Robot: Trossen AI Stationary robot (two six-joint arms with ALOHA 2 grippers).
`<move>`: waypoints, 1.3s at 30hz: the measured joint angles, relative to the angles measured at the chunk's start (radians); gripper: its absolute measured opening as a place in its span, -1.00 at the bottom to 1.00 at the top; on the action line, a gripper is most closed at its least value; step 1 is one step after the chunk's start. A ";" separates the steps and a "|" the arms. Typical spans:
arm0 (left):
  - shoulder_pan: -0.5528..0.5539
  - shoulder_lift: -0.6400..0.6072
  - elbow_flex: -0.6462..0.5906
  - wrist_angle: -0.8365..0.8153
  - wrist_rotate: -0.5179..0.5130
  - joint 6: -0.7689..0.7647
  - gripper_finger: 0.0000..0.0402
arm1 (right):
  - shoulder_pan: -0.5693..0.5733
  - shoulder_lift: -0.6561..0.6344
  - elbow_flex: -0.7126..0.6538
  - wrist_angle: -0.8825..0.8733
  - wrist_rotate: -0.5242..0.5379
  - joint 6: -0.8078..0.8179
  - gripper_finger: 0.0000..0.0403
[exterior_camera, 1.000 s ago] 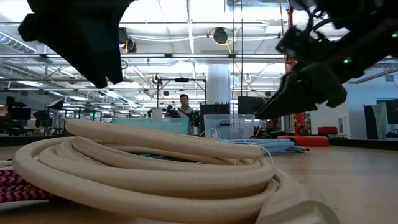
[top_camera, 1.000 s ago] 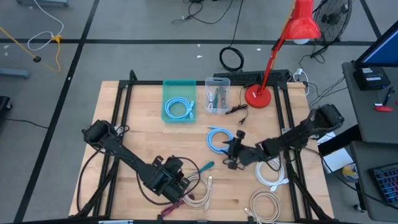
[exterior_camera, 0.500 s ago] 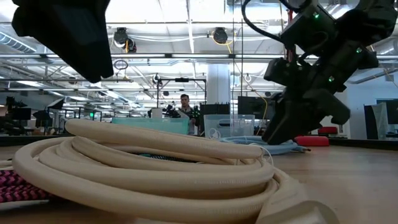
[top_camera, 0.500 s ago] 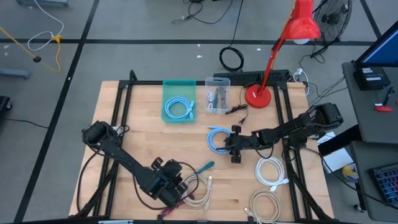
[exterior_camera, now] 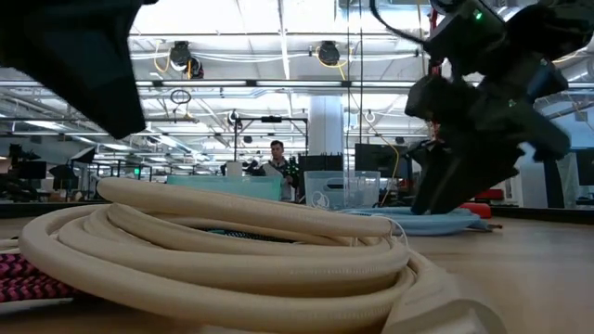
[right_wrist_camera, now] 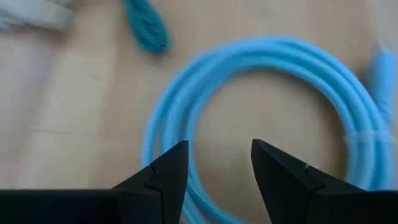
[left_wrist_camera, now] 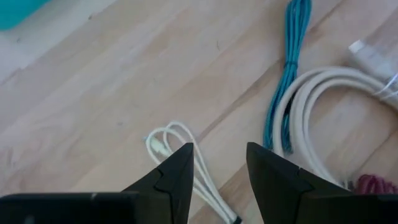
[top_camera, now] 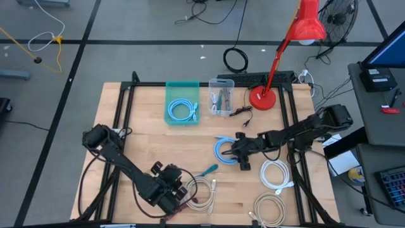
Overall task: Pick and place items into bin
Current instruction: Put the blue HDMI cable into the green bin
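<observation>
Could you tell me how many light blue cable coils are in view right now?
2. One light blue coil lies inside the teal bin; the other light blue coil lies on the table mid-right, under the right pincer. Others may be hidden.

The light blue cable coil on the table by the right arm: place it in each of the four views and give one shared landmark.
High view: light blue cable coil lies mid-table, just left of the right end effector.
Low view: flat at right, under the dark arm.
Left wrist view: not in it.
Right wrist view: fills the frame, beyond the open fingers.
Shared landmark: the small teal cord, also in the left wrist view.
</observation>
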 joint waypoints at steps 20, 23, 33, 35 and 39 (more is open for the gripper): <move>-0.012 0.000 -0.025 0.061 0.019 0.002 -0.24 | 0.107 0.023 0.000 -0.007 0.033 0.062 -0.17; -0.016 0.000 -0.025 0.068 0.013 0.002 -0.24 | 0.117 0.064 0.002 0.000 0.053 0.065 -0.17; -0.021 0.000 -0.025 0.074 -0.006 0.002 -0.24 | 0.117 0.132 0.003 -0.008 0.139 0.149 -0.56; -0.021 0.000 -0.025 0.074 -0.014 0.002 -0.24 | 0.118 0.123 0.003 -0.009 0.159 0.148 -0.80; -0.021 0.000 -0.025 0.073 -0.034 0.000 -0.24 | 0.124 0.091 0.021 -0.031 0.210 0.136 -0.87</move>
